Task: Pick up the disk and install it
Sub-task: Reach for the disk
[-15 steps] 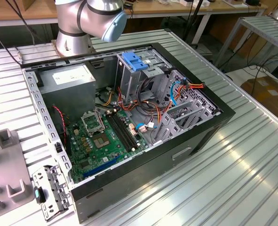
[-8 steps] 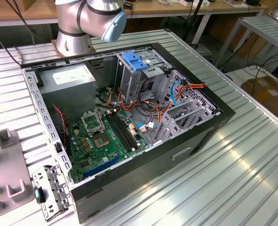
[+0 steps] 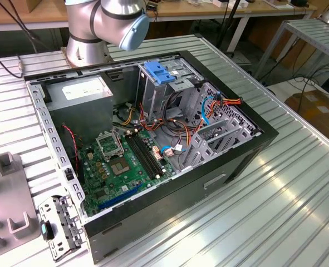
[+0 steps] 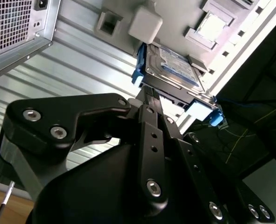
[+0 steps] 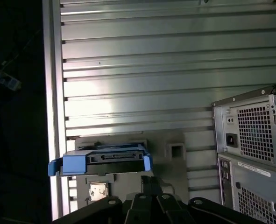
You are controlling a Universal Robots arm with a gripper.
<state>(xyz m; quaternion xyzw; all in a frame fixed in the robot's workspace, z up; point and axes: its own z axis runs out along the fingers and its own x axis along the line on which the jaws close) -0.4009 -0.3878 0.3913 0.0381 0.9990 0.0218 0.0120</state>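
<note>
The disk (image 4: 173, 65) stands upright in a grey fixture plate (image 4: 175, 18), its white label facing sideways and a blue rail along each side. In the first wrist view the disk (image 5: 114, 157) shows end-on, with its connector edge between the two blue rails. My gripper (image 4: 149, 93) is right at the disk's near edge, and its black fingers stand together with nothing seen between them. In the first wrist view the gripper (image 5: 152, 178) sits just short of the disk, near its right end.
The open computer case (image 3: 153, 139) lies on the ribbed metal table (image 3: 298, 183), with a grey drive cage and blue clip (image 3: 158, 72) at its far side. The case's rear panel (image 5: 254, 140) stands close to the fixture plate (image 5: 175, 140). The arm's base (image 3: 86, 39) stands behind the case.
</note>
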